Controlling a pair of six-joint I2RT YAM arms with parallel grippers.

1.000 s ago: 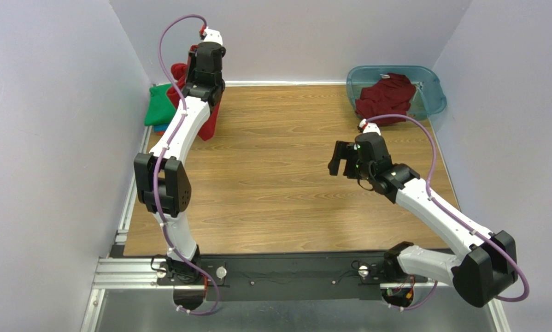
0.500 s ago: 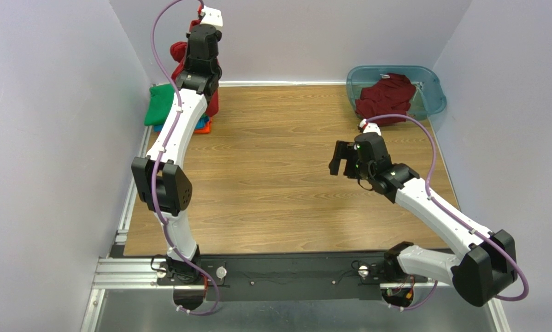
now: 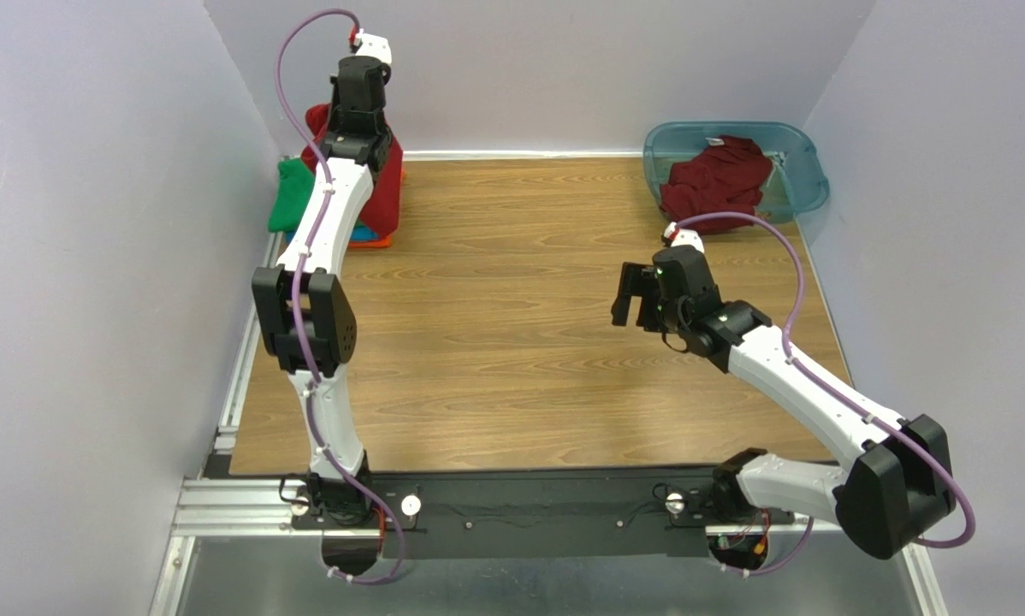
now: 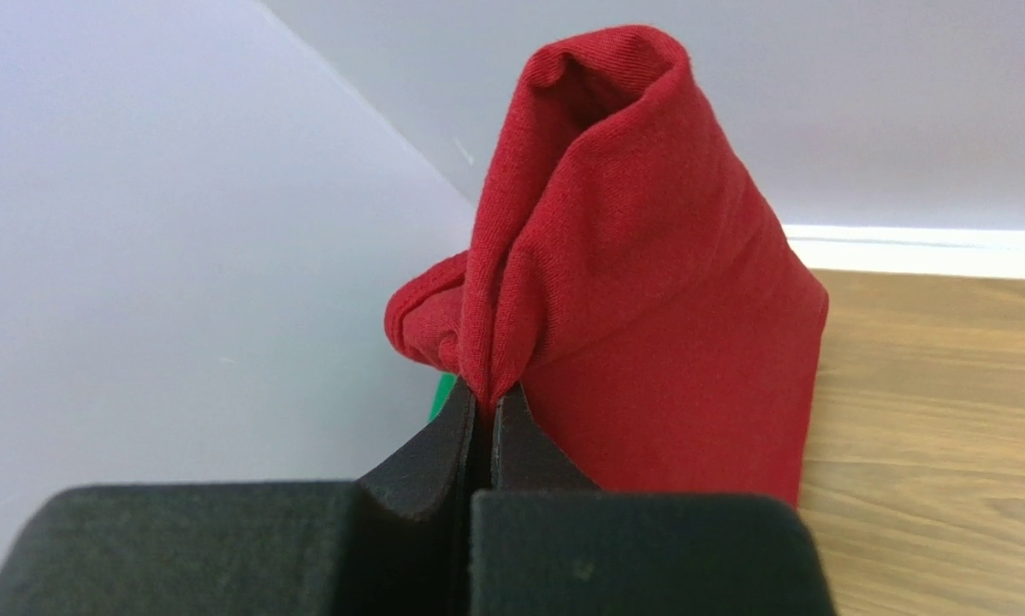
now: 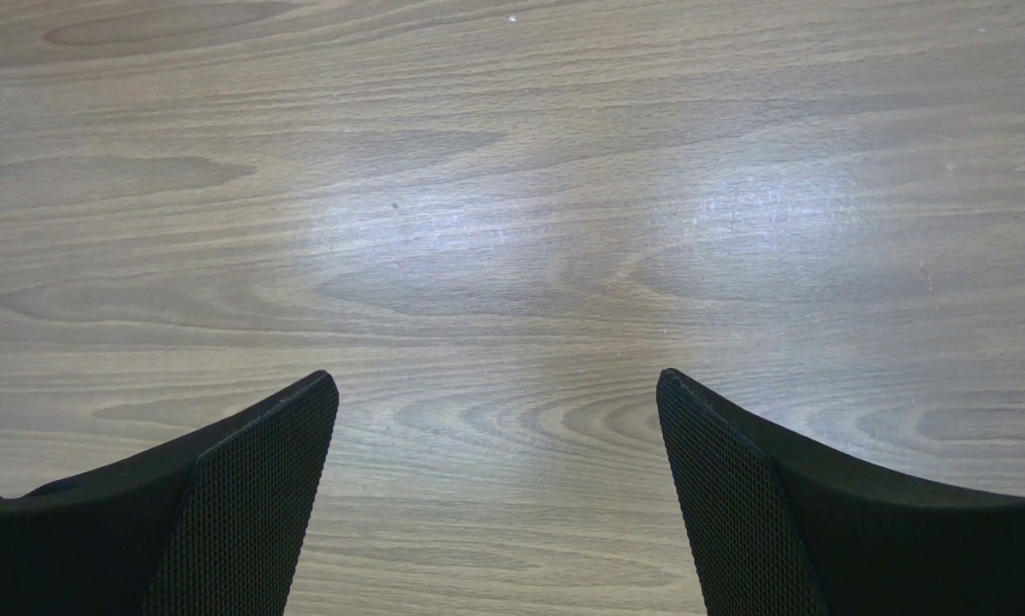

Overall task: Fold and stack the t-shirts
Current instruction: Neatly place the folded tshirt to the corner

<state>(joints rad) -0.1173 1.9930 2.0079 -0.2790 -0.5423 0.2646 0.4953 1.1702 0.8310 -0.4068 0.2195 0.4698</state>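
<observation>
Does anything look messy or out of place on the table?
One dark red t-shirt lies crumpled, spilling over the near rim of the teal tub. The left gripper pinches another dark red shirt, bunched, at the far left corner.

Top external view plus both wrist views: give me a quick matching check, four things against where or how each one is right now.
Things:
1. left gripper
2. right gripper
3. green t-shirt
4. teal tub

Places or states:
A. open over the wooden table
B. at the table's far left corner
C. holds the crumpled dark red t-shirt, far right corner
D. shut on the second dark red t-shirt

Pairs: 1-D, 2-A, 3-B, 4-C
</observation>
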